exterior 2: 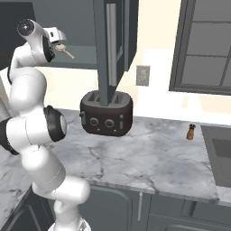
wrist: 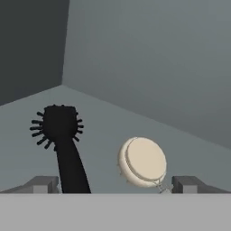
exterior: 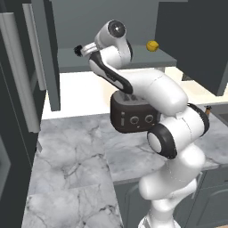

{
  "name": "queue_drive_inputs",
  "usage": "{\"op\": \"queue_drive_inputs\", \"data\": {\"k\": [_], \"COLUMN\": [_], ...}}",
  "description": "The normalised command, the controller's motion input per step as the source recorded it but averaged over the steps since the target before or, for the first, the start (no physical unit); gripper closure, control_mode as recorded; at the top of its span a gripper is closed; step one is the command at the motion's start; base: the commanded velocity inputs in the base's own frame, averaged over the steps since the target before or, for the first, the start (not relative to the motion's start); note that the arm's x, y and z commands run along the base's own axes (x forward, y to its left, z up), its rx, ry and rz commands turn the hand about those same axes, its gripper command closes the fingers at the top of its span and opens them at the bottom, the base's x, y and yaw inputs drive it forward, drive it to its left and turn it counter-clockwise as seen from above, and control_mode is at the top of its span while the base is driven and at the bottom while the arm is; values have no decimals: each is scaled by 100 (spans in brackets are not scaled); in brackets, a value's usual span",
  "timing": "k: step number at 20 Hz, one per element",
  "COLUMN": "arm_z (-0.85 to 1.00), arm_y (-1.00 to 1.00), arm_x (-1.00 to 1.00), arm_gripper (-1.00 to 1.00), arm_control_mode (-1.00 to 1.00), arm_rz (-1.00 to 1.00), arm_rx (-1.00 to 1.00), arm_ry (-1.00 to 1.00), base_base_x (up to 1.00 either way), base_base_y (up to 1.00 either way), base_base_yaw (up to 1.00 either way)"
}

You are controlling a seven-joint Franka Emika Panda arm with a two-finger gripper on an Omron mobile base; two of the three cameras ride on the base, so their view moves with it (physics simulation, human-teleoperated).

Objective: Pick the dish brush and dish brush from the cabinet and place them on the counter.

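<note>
In the hand view the black dish brush [wrist: 59, 124] lies on the grey shelf [wrist: 103, 131] of the cabinet, spiky head away from me, handle running down toward my left fingertip [wrist: 43, 184]. The cream-tan dish brush [wrist: 143, 161] lies to its right, rounded head close to my right fingertip. My gripper [wrist: 116, 185] is open and wide, low over the shelf, with both brushes between its fingers and nothing gripped. In the left base view the black brush head [exterior: 78, 50] pokes out beside my hand. The right base view shows the tan brush's handle [exterior 2: 67, 53] below my hand.
A small yellow ball [exterior: 152, 46] sits on the shelf to the right. The open cabinet doors [exterior: 49, 53] [exterior 2: 110, 45] hang on either side. A dark toaster [exterior: 133, 116] stands on the marble counter [exterior: 75, 151] below, and a pepper shaker [exterior 2: 191, 131] stands further right.
</note>
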Motion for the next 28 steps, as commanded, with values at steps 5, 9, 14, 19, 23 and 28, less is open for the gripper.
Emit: {"op": "queue_drive_inputs", "data": {"k": [5,9,14,19,23,28], "arm_z": [-2,0,-12,-21,-19,-13], "arm_y": [1,0,0,0,0,0], "arm_x": [11,0,0,4,13,26], "arm_gripper": [-100,-100,-100,-100,-100,-100], "arm_control_mode": [-100,-100,-100,-100,-100,-100], "arm_rz": [-4,0,0,0,0,0], "arm_rx": [5,1,1,3,2,0], "arm_ry": [1,0,2,5,5,4], "base_base_x": [0,0,0,0,0,0], "base_base_y": [0,0,0,0,0,0], "base_base_yaw": [0,0,0,0,0,0]}}
